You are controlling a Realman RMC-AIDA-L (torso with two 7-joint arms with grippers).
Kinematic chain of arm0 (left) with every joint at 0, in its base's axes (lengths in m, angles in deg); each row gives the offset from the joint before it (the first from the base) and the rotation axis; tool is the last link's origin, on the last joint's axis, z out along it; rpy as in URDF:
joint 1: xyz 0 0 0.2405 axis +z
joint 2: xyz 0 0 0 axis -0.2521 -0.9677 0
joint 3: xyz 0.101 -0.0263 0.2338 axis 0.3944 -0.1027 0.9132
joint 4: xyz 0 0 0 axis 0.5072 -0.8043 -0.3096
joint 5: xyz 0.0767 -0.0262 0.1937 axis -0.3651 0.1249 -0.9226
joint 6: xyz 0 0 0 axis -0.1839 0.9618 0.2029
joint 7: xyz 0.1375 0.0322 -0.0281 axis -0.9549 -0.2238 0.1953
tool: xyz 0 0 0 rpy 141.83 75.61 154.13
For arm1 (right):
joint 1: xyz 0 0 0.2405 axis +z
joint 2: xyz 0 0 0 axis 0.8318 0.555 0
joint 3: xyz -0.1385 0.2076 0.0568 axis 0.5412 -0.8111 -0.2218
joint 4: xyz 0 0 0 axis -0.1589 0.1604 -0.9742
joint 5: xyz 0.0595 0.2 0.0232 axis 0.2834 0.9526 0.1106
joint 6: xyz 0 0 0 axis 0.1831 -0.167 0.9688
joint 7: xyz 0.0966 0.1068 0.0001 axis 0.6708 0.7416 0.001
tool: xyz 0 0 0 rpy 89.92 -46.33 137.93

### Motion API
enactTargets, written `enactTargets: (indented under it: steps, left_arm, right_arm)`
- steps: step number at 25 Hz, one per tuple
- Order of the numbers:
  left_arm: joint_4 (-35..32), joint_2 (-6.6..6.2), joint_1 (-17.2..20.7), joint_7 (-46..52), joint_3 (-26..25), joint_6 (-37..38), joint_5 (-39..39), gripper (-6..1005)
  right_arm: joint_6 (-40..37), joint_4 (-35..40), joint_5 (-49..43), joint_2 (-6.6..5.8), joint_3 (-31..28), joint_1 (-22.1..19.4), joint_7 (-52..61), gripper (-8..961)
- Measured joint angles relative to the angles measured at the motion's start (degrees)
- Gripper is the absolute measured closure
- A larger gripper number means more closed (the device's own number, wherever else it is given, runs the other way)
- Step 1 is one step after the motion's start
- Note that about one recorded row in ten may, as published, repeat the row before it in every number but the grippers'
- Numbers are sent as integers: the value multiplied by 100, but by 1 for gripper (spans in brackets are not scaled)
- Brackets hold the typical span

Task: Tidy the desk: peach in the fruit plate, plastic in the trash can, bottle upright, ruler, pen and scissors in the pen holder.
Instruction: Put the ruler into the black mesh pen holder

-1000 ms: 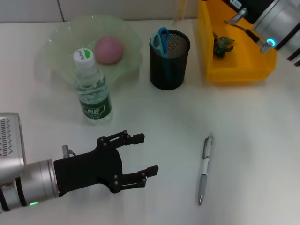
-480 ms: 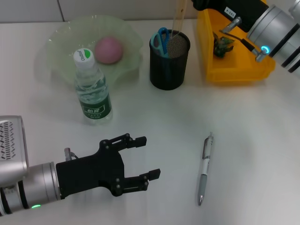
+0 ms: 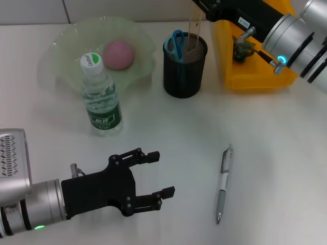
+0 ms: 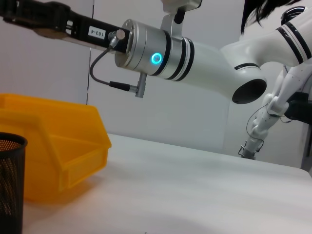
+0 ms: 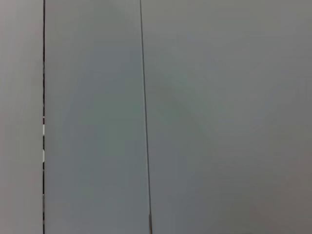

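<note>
My right gripper (image 3: 200, 6) hangs over the black mesh pen holder (image 3: 185, 65) at the top edge of the head view, shut on a clear yellowish ruler (image 3: 194, 29) whose lower end dips into the holder. Blue-handled scissors (image 3: 177, 43) stand in the holder too. The pen (image 3: 223, 184) lies on the table at front right. The peach (image 3: 119, 54) rests in the green fruit plate (image 3: 66, 41), and the bottle (image 3: 100, 99) stands upright before it. Green plastic (image 3: 244, 49) lies in the yellow trash can (image 3: 255, 71). My left gripper (image 3: 153, 176) hovers open at front left.
In the left wrist view the right arm (image 4: 161, 53) reaches across above the yellow trash can (image 4: 53, 146) and the pen holder (image 4: 9, 180). The right wrist view holds only a plain grey wall.
The right arm has swung left and down into view, lowering the ruler into the pen holder. The left gripper has barely shifted.
</note>
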Motion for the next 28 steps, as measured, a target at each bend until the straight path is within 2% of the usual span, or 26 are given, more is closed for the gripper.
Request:
enactTargets:
  steps: [23,28]
  left_arm:
    - [-3,9,-8,-6,-1,20,1,192]
    - [-20,9,-20,-6,0,48,1,192]
  right_arm:
    - [8,-42,-1,1,81,-97,326,558]
    - [-27,-39,-2,1,83,-148,348,370]
